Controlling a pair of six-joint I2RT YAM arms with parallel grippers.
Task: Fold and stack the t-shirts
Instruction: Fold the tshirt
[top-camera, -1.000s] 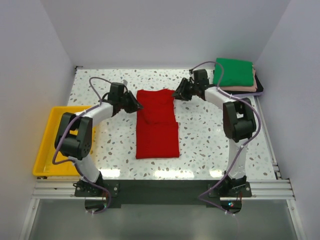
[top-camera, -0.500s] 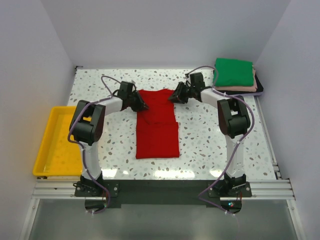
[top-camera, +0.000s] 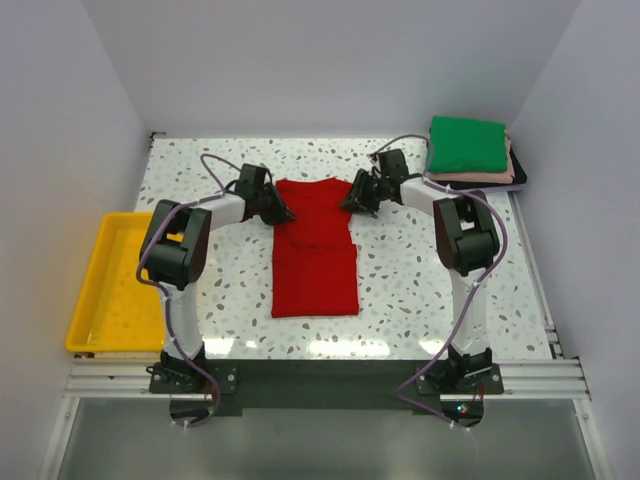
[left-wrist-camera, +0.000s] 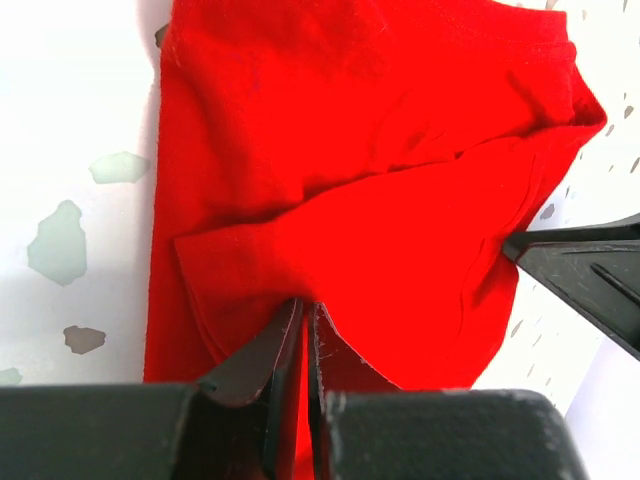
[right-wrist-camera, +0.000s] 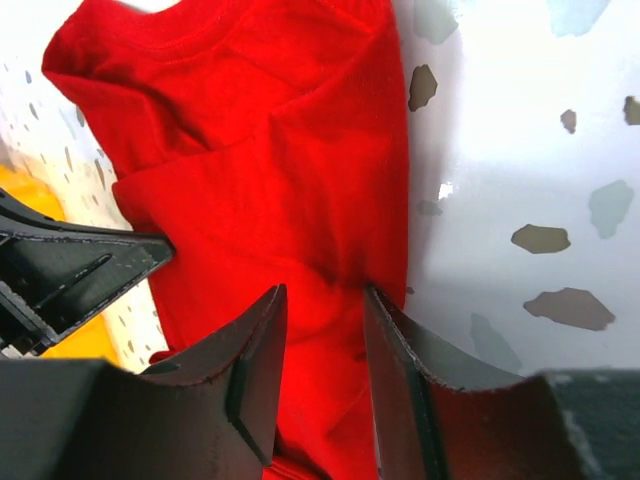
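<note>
A bright red t-shirt (top-camera: 315, 250) lies flat mid-table, folded into a long strip, neck end far. My left gripper (top-camera: 278, 212) is at its upper left edge. In the left wrist view the gripper (left-wrist-camera: 305, 305) is shut on a fold of the red cloth (left-wrist-camera: 350, 150). My right gripper (top-camera: 351, 200) is at the upper right edge. In the right wrist view it (right-wrist-camera: 322, 292) is open, and its fingers straddle bunched red cloth (right-wrist-camera: 260, 150) near the shirt's side edge. A folded green t-shirt (top-camera: 467, 145) tops a stack with a pale pink one (top-camera: 492, 177) and a dark one (top-camera: 520, 172) at the back right.
A yellow plastic tray (top-camera: 85, 300) sits at the table's left edge. The right gripper's finger (left-wrist-camera: 590, 270) shows in the left wrist view, and the left gripper (right-wrist-camera: 70, 270) shows in the right wrist view. Grey walls close in the table.
My left arm has come down onto the shirt's upper left edge. My right gripper has moved a little lower and left onto the upper right edge.
</note>
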